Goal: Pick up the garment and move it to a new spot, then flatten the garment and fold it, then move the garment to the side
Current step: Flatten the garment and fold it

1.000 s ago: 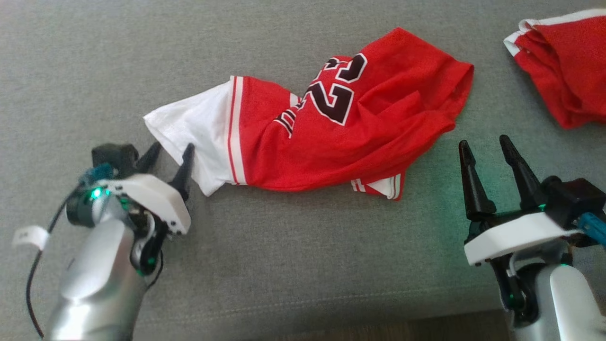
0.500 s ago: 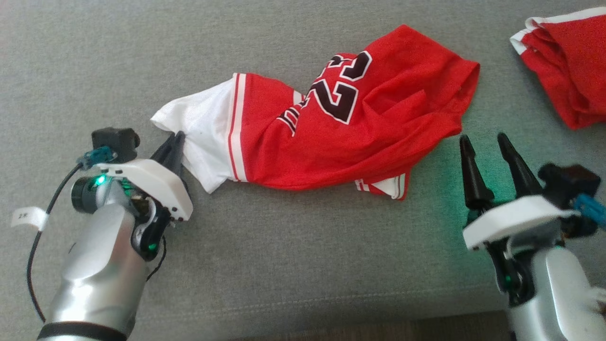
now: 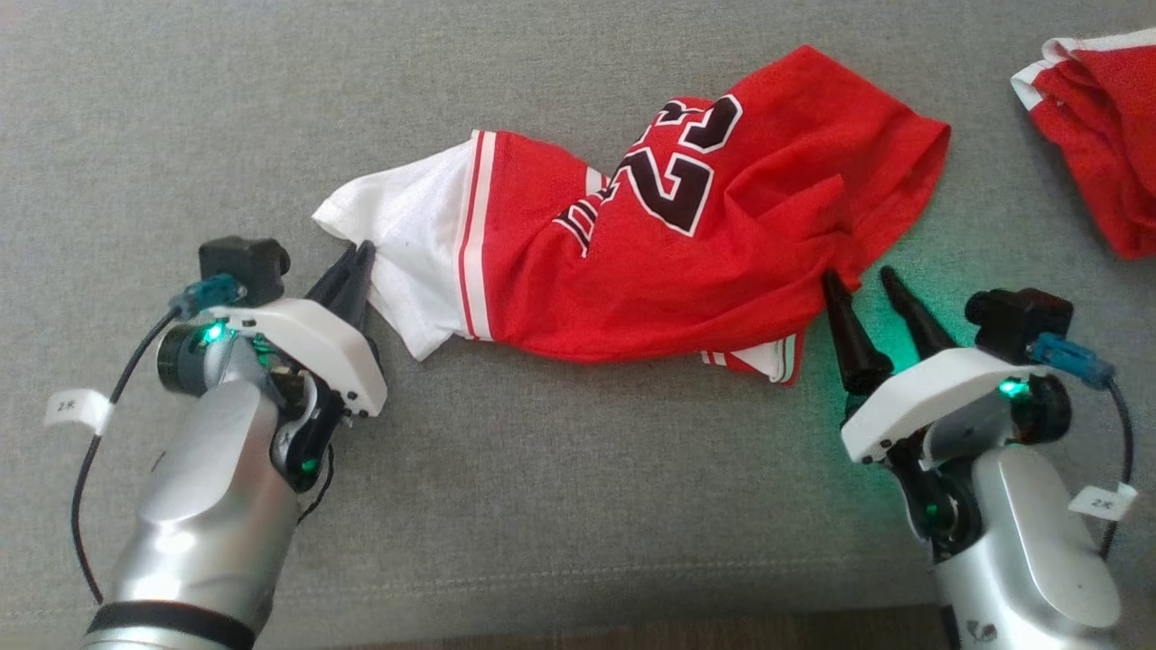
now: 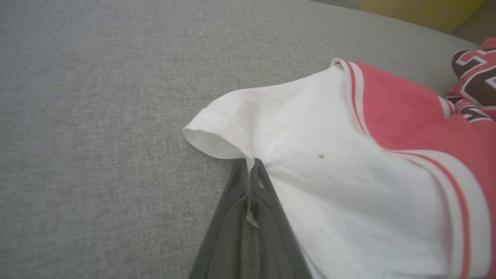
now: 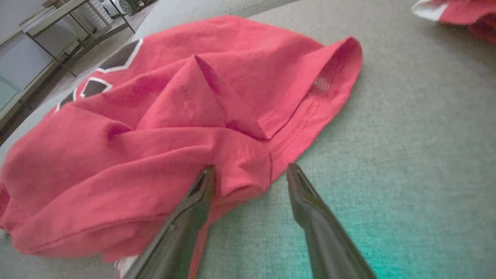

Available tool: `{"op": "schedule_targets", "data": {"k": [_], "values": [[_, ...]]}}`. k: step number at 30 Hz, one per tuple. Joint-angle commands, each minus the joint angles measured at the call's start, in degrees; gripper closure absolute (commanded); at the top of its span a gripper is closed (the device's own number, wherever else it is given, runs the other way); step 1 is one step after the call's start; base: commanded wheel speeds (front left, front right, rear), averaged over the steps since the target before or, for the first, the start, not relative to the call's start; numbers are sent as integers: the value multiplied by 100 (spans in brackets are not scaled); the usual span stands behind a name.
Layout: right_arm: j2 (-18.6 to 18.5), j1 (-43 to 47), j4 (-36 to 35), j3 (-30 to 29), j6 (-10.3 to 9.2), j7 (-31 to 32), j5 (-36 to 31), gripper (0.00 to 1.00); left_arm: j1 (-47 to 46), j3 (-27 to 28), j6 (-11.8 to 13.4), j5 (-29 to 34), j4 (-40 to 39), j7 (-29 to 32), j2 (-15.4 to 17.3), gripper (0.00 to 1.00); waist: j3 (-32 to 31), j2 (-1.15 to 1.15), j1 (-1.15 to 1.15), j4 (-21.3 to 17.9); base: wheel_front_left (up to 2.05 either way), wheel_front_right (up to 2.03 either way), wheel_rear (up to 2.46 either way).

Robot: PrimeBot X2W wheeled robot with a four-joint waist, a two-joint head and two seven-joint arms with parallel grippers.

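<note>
On my screen the grey cushion point(image 3: 542, 506) took up most of the head view, and the whole picture had slid a little, so I put that shift down to the camera and not to the cloth. The garment point(image 3: 668, 235), red with a white sleeve, lay crumpled in the middle of the cushion, not yet lifted. The other red cloth point(image 3: 1097, 135) was well apart, at the far right corner.

Two things had changed within the last second. The left gripper point(image 3: 359, 257), which had stood with its fingers apart at the sleeve, was now closed, and in the left wrist view a thin edge of the white sleeve point(image 4: 310, 155) was pinched between its fingers point(image 4: 267, 201). The right gripper point(image 3: 858, 275), before well apart from the cloth, had come up to the near right end. Its fingers were apart on both sides of a small red hem fold point(image 5: 244, 170), not yet gripping.

I judged that the pick-up was half prepared: one end was secured, and the other needed only the closing.
</note>
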Motion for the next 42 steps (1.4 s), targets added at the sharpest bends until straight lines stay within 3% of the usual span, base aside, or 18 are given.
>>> {"op": "schedule_targets", "data": {"k": [1, 10, 18, 23, 32, 42], "values": [[-16, -156, -130, 163, 37, 46, 106, 100, -6, 99, 7, 43, 40, -2, 127, 100, -3, 0, 0, -4, 0, 0, 0], [-16, -161, -75, 94, 37, -61, 248, 100, 4, 98, 44, 27, 96, -259, 183, 100, -37, 0, 0, -9, 0, 0, 0], [-22, 87, -745, -216, 37, -469, -160, 100, 54, 213, 190, 69, -325, -756, 332, 100, -240, 0, 0, 22, 0, 0, 0], [-32, 213, -1364, -432, 37, -716, -541, 100, 99, 379, 406, 223, -1234, -948, 506, 100, -422, 0, 0, 83, 0, 0, 0], [-109, -12, -2737, -695, 37, -1052, -998, 100, 253, 619, 715, 561, -3576, -995, 756, 100, -920, 0, 0, 200, 0, 0, 0], [-409, -547, -4014, -893, 37, -766, -1153, 100, -89, 735, 912, 686, -5416, -534, 981, 100, -1400, 0, 0, 309, 0, 0, 0]]}}
